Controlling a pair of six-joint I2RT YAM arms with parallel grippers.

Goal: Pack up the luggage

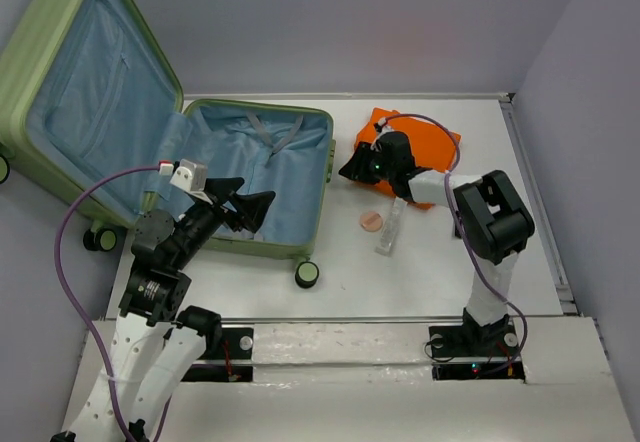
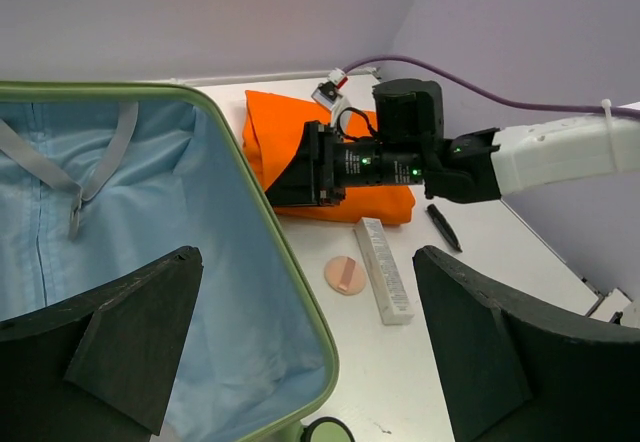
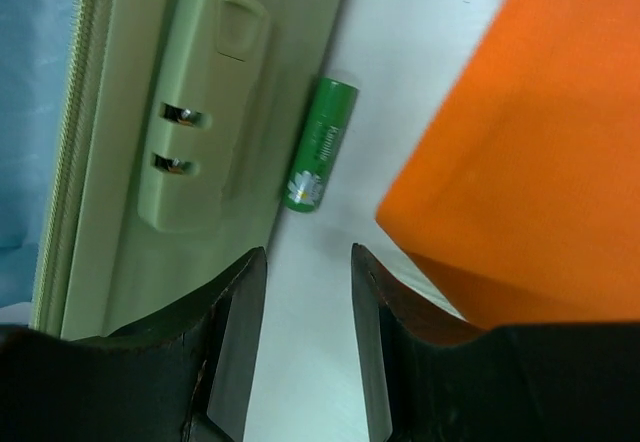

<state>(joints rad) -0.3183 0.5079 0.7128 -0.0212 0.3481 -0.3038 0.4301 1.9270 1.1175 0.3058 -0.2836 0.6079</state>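
Low over the white tabletop (image 1: 440, 262), the right tool (image 3: 300, 362) hangs with its two black fingers (image 3: 235, 342) a narrow gap apart, and only bare surface shows between them. Just ahead of it a small green tube (image 3: 320, 144) lies flat against or just beside the outer wall of the luggage (image 3: 120, 212), next to the pale-green lock block (image 3: 205, 112) set into that wall. On the tool's other side is the folded orange cloth (image 3: 530, 162), with its near corner close to one fingertip; whether they touch I cannot tell.

The left tool (image 2: 320, 362) is spread wide with nothing between its fingers, and it hovers above the flat half of the luggage.

The luggage lies open on the left part of the tabletop. Its lid leans up and away to the far left. Both halves show pale blue lining, and grey straps (image 2: 75, 197) lie in the flat half. A caster wheel (image 1: 307, 274) sticks out at its near corner.

Nearer the arm bases than the cloth, a round tan disc (image 2: 345, 275) and a long clear box (image 2: 383, 269) lie just beside each other. A black pen (image 2: 443, 227) lies to the right of the box.
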